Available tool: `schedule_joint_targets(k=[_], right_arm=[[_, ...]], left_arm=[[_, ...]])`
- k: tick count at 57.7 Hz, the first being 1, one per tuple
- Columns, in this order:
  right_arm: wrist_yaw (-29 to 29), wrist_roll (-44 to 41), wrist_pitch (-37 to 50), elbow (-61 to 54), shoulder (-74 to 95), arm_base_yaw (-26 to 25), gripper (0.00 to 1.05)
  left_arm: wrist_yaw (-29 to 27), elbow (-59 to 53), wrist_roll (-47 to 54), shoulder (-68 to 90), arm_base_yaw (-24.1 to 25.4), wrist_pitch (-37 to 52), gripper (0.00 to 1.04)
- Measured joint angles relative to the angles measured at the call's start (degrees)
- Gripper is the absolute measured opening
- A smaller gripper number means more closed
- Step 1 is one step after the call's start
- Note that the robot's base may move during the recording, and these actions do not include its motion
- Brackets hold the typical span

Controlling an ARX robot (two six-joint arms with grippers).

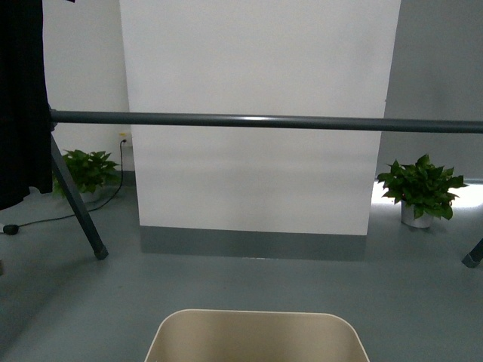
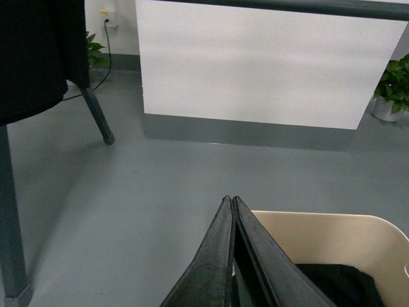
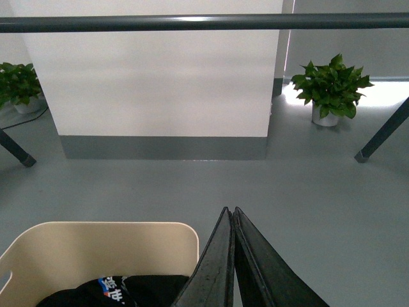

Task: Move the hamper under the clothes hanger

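Hamper (image 1: 256,335) cropped below clothes hanger (image 1: 264,121).

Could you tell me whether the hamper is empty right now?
Not empty: the hamper holds dark clothing, visible in both wrist views.

Beige tub, dark grey rack, black grippers, grey floor.

Hamper (image 1: 256,335) plain beige, no pattern; just beside the left gripper (image 2: 231,203) tips it holds black cloth (image 2: 339,284), and by the right gripper (image 3: 230,214) the same dark cloth (image 3: 121,291) shows a small blue-and-white print, too small to read, maybe with red. Both grippers matte black, fingers pressed together. Clothes hanger (image 1: 264,121) beyond the tips dark grey with pale glare streak; black garment (image 1: 23,98) hangs at its left end. Floor (image 1: 249,286) blue-grey. Wall panel (image 1: 256,60) white with grey base strip. Two potted plants (image 1: 420,185) green, the right one in a whitish pot.
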Motion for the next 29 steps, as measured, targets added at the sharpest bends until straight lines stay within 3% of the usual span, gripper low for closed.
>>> schedule_joint_targets(k=[13, 20, 24, 29], right_arm=[[-1.73, -0.04, -2.47, -4.37, -6.69, -1.6, 0.02], [-5.49, -0.04, -4.92, -6.49, -11.37, -5.18, 0.02], [-5.53, -0.07, -6.86, -7.8, -14.47, -5.77, 0.02], [-5.7, -0.07, -5.42, -9.99, -16.28, -5.77, 0.02]], left_arm=[[1.92, -5.51, 0.0, -6.8, 1.66, -0.98, 0.03], [2.82, -8.17, 0.02, -10.91, 2.64, -2.6, 0.03], [6.58, -9.97, 0.2, -14.49, 5.38, -4.5, 0.03], [6.78, -11.43, 0.2, -18.03, 6.86, -6.49, 0.03]])
